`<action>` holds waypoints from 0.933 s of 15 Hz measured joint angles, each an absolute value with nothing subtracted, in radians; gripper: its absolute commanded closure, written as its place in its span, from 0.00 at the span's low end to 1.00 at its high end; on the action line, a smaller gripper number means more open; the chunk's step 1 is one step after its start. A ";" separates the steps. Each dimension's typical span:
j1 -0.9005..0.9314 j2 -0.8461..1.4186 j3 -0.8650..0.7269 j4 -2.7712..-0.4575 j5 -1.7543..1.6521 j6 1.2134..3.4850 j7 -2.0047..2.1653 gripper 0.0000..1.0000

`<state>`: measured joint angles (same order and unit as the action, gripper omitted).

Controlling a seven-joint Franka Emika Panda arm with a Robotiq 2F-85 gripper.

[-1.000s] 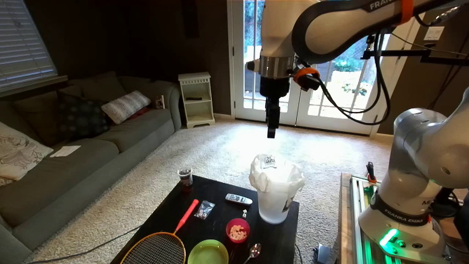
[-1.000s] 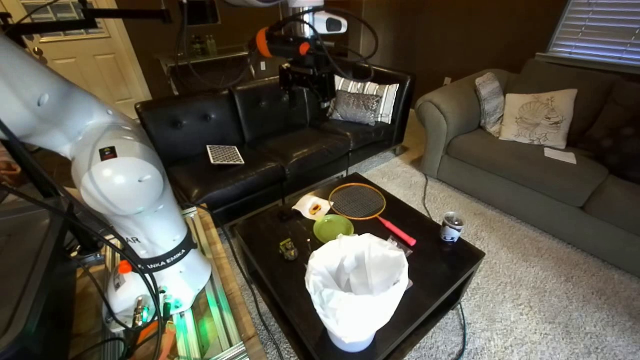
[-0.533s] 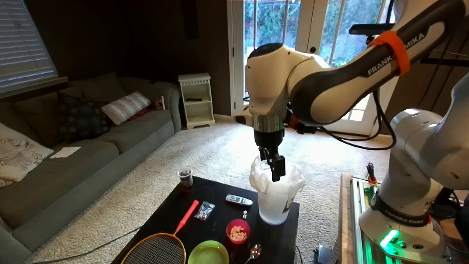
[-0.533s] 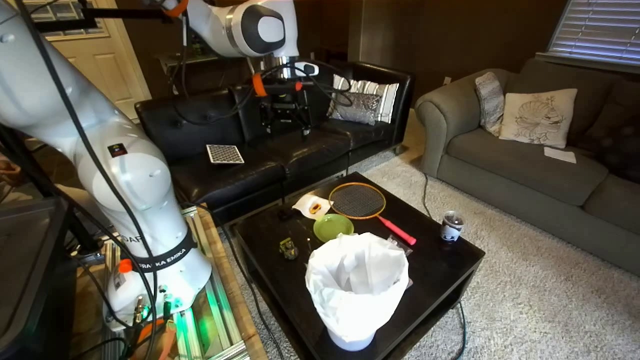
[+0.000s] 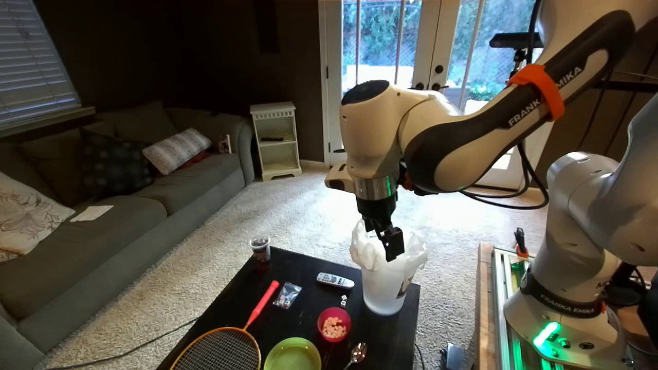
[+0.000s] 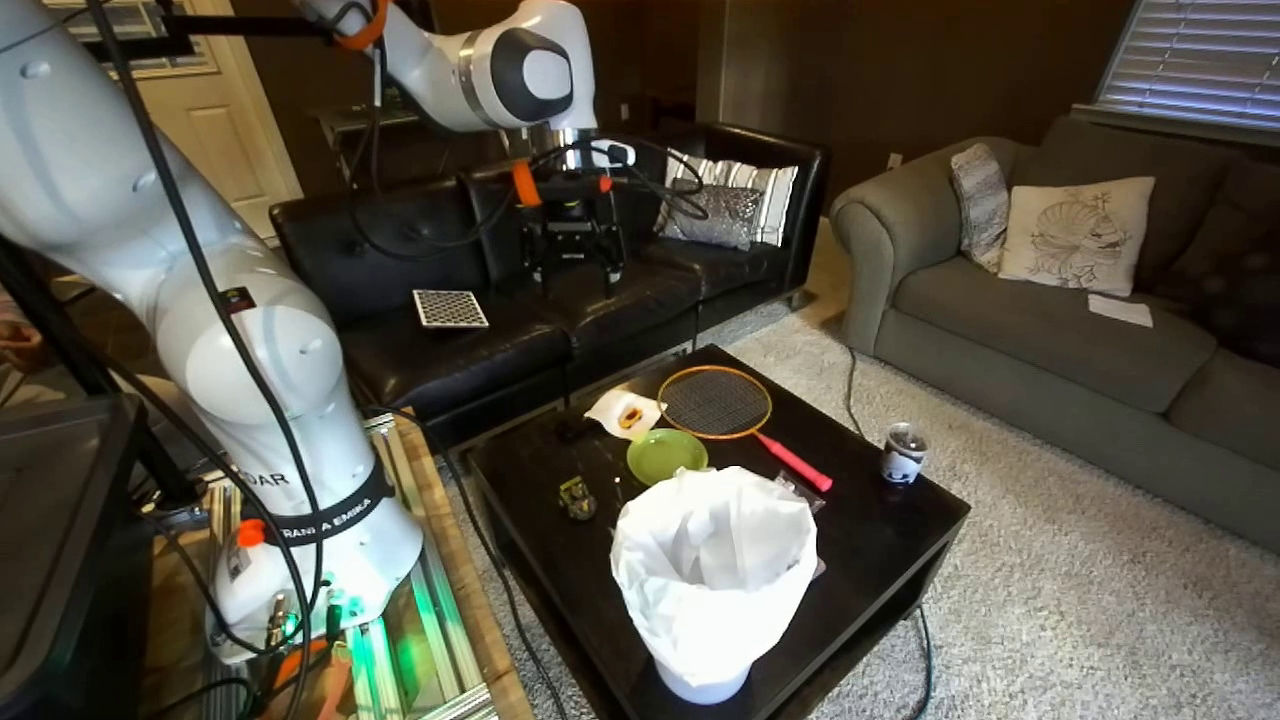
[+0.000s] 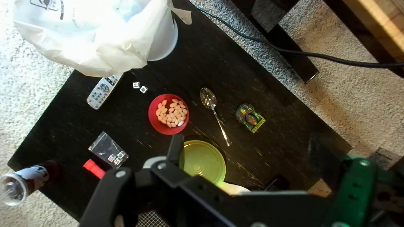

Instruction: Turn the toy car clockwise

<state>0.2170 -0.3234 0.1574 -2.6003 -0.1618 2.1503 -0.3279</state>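
My black two-finger gripper (image 7: pixel 245 145) hangs wide & empty, prob. to straddle the rounded green-yellow toy car (image 7: pixel 250 118), mat'l unclear.

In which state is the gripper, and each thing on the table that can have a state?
Gripper: open, holding nothing
Toy car: on the table, not gripped
Bin: upright, lined with a white bag
Red bowl: partly filled with pale pieces
Green plate: right side up
Cup: upright
Clear bag: cubes inside; sealed or not, cannot tell
Remote: face up
Racket: lying flat
Spoon: lying flat
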 measured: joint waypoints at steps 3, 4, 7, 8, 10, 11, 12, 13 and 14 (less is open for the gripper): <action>0.217 -0.321 0.157 -2.601 -0.162 2.151 -0.329 0.00; 0.220 -0.313 0.158 -2.603 -0.162 2.164 -0.335 0.00; 0.249 -0.248 0.165 -2.620 -0.160 2.269 -0.369 0.00; 0.263 -0.216 0.175 -2.624 -0.160 2.314 -0.382 0.00; 0.292 -0.135 0.201 -2.632 -0.160 2.426 -0.418 0.00; 0.304 -0.084 0.217 -2.634 -0.160 2.486 -0.437 0.00; 0.313 -0.031 0.232 -2.635 -0.161 2.544 -0.458 0.00; 0.319 0.025 0.247 -2.632 -0.161 2.595 -0.483 0.00; 0.319 0.084 0.261 -2.628 -0.160 2.638 -0.512 0.00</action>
